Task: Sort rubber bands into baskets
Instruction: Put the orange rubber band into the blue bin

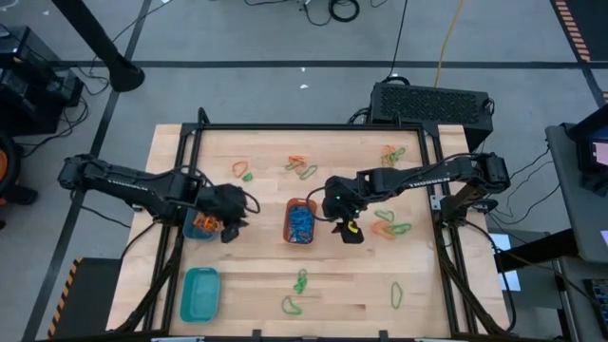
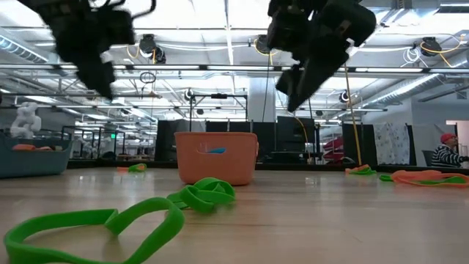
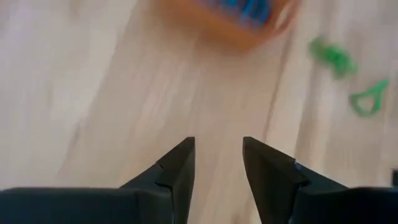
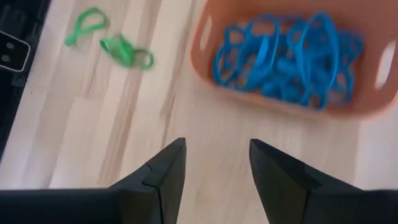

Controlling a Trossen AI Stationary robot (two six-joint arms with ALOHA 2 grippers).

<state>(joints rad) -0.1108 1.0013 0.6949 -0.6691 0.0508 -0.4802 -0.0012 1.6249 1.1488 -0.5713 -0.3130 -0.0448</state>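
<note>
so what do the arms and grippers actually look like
Both arms are dark, jointed, with pale lettering along the forearm links, too small to read. Black cables trail from each. The left gripper and right gripper each end in two dark, wedge-shaped fingers tapering to angular tips, with a stepped notch on the inner edge. A yellow mark shows under the right gripper in the high view.
</note>
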